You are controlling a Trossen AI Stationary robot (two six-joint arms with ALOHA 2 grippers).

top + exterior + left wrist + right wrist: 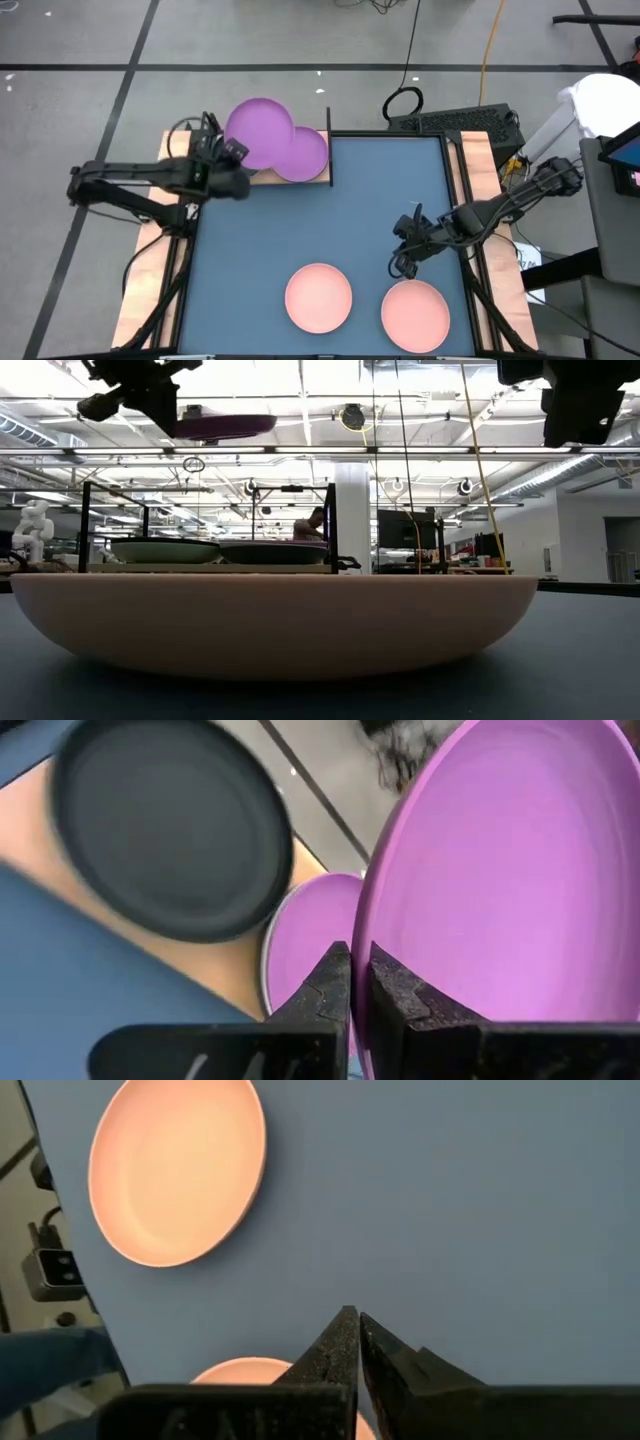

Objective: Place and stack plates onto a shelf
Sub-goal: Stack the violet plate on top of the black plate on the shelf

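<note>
My left gripper [232, 152] is shut on a purple plate [258, 128] held high above the light-wood shelf [270, 178]. A second purple plate [302, 155] lies on the shelf board beside a black post [328, 140]. In the left wrist view a black plate [170, 825] also rests on the board; the held plate hides it from above. Two salmon pink plates [318, 297] [415, 315] lie on the blue-grey mat near its near edge. My right gripper [400, 265] is shut and hovers above the mat, just beyond the right salmon plate. My left gripper pinches the purple plate's rim [368, 925] between its two fingers [400, 995], one on the inner face and one on the outer. The fingers slant down from the table's left. The plate [215, 427] is lifted clear and sits about level above the shelf.
The blue-grey mat [340, 220] covers most of the table. Thin black posts [331, 525] stand at the shelf's corners. A keyboard and cables [450, 120] lie beyond the far edge. The low camera looks past a salmon plate [275, 625] right in front of it.
</note>
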